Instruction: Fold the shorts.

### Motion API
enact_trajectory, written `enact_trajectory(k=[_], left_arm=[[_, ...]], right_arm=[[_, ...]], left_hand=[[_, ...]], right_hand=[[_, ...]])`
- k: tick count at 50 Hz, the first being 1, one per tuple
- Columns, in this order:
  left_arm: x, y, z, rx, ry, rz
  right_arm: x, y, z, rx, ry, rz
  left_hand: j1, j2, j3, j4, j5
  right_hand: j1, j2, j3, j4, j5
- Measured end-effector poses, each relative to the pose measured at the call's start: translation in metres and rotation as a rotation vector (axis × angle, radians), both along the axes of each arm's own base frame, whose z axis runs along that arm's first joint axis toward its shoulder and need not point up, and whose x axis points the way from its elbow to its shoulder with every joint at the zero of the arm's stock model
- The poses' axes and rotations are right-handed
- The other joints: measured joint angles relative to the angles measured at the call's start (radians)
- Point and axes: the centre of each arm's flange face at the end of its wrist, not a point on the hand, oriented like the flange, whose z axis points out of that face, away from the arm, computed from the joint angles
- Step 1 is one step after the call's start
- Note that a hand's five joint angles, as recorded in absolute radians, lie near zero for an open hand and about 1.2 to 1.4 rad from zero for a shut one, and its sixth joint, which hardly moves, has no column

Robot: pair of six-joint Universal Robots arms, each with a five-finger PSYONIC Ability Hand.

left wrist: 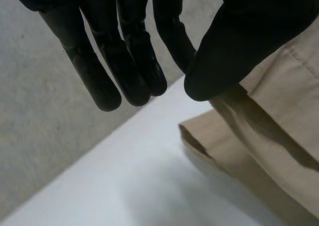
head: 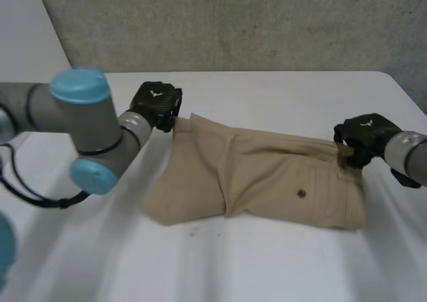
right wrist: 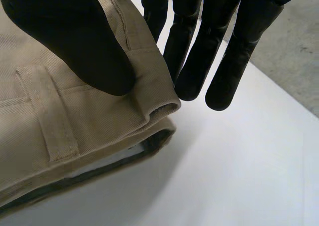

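Observation:
The tan shorts (head: 267, 175), their far edge held up off the white table (head: 267, 269), are doubled over, with a dark button (head: 301, 194) on top. My left hand (head: 157, 105) is at their far left corner, by the leg hem. In the left wrist view its thumb (left wrist: 239, 46) presses on the upper layer of the shorts (left wrist: 289, 116), with the fingers (left wrist: 124, 61) straight beside it. My right hand (head: 363, 137) is at the far right corner, on the waistband. There its thumb (right wrist: 84, 41) lies on the waistband (right wrist: 149, 86), pinching it against the straight fingers (right wrist: 199, 51) behind the edge.
A grey concrete wall (head: 233, 22) rises behind the table's far edge. My left arm's elbow (head: 87, 129) hangs over the table's left part. The table's right edge runs close behind the right hand. Bare white tabletop lies in front of the shorts.

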Motion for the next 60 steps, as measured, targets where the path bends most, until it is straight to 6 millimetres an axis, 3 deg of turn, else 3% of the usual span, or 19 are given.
enact_trajectory(k=[7,18,19,21,23,24,25,32,33,35,37,40,42,45,49,53,60], left_arm=[[-0.023,-0.036,-0.019,-0.173,-0.005,-0.016],[-0.039,-0.057,-0.039,-0.285,0.038,-0.071],[-0.039,-0.057,-0.040,-0.291,0.042,-0.077],[-0.041,-0.057,-0.042,-0.302,0.047,-0.088],[-0.041,-0.057,-0.043,-0.310,0.050,-0.095],[-0.042,-0.056,-0.043,-0.315,0.052,-0.098],[-0.042,-0.055,-0.042,-0.327,0.057,-0.102],[-0.041,-0.049,-0.019,-0.382,0.081,-0.099],[-0.038,-0.043,-0.002,-0.406,0.093,-0.095],[-0.035,-0.036,0.013,-0.419,0.100,-0.092],[-0.032,-0.031,0.021,-0.422,0.103,-0.091],[-0.023,-0.012,0.033,-0.394,0.096,-0.093],[-0.020,-0.005,0.034,-0.377,0.090,-0.094],[-0.013,0.013,0.029,-0.311,0.063,-0.099],[-0.009,0.024,0.021,-0.252,0.038,-0.101],[-0.002,0.036,0.000,-0.130,-0.018,-0.085],[0.002,0.036,-0.031,-0.032,-0.071,-0.061]], right_arm=[[0.021,-0.034,-0.021,-0.093,0.031,-0.028],[0.038,-0.053,-0.033,-0.223,0.053,-0.078],[0.039,-0.054,-0.034,-0.231,0.052,-0.078],[0.041,-0.055,-0.033,-0.249,0.049,-0.079],[0.042,-0.056,-0.033,-0.262,0.046,-0.081],[0.043,-0.057,-0.032,-0.267,0.045,-0.082],[0.043,-0.057,-0.029,-0.278,0.041,-0.086],[0.040,-0.057,-0.011,-0.316,0.024,-0.114],[0.037,-0.054,0.007,-0.341,0.005,-0.132],[0.032,-0.045,0.026,-0.358,-0.018,-0.148],[0.030,-0.039,0.035,-0.363,-0.029,-0.154],[0.023,-0.012,0.047,-0.324,-0.040,-0.159],[0.022,-0.008,0.047,-0.313,-0.039,-0.158],[0.016,0.024,0.041,-0.226,-0.034,-0.139],[0.014,0.044,0.033,-0.167,-0.038,-0.120],[0.012,0.075,0.012,-0.058,-0.072,-0.086],[0.007,0.092,-0.015,0.011,-0.108,-0.076]], left_hand=[[0.000,0.000,0.000,0.000,0.000],[-0.006,-0.016,-0.009,-0.010,-0.006],[-0.086,-0.099,-0.096,-0.100,-0.082],[-0.388,-0.388,-0.381,-0.389,-0.366],[-0.388,-0.388,-0.381,-0.389,-0.366],[-0.388,-0.388,-0.381,-0.389,-0.366],[-0.907,-0.937,-0.924,-0.942,-0.899],[-0.915,-0.998,-0.978,-0.993,-0.934],[-0.915,-0.998,-0.978,-0.993,-0.934],[-0.915,-0.998,-0.978,-0.993,-0.934],[-0.915,-0.998,-0.978,-0.993,-0.934],[-0.915,-0.998,-0.978,-0.993,-0.934],[-0.915,-0.998,-0.978,-0.993,-0.934],[-0.915,-0.998,-0.978,-0.993,-0.934],[-0.915,-0.998,-0.978,-0.993,-0.934],[-0.915,-0.998,-0.978,-0.993,-0.934],[-0.915,-0.998,-0.978,-0.993,-0.934]], right_hand=[[0.015,0.000,0.003,0.000,0.000],[0.003,-0.035,-0.024,-0.029,-0.019],[-0.026,-0.084,-0.083,-0.089,-0.072],[-0.341,-0.423,-0.416,-0.422,-0.381],[-0.419,-0.503,-0.496,-0.502,-0.458],[-0.635,-0.792,-0.783,-0.788,-0.744],[-0.703,-0.946,-0.952,-0.953,-0.907],[-0.704,-0.963,-0.972,-0.962,-0.920],[-0.704,-0.963,-0.972,-0.962,-0.919],[-0.704,-0.963,-0.972,-0.962,-0.919],[-0.704,-0.963,-0.972,-0.963,-0.919],[-0.704,-0.963,-0.972,-0.962,-0.919],[-0.704,-0.963,-0.972,-0.962,-0.919],[-0.704,-0.963,-0.972,-0.962,-0.919],[-0.704,-0.961,-0.970,-0.962,-0.919],[-0.699,-0.923,-0.925,-0.937,-0.889],[-0.595,-0.823,-0.817,-0.826,-0.805]])
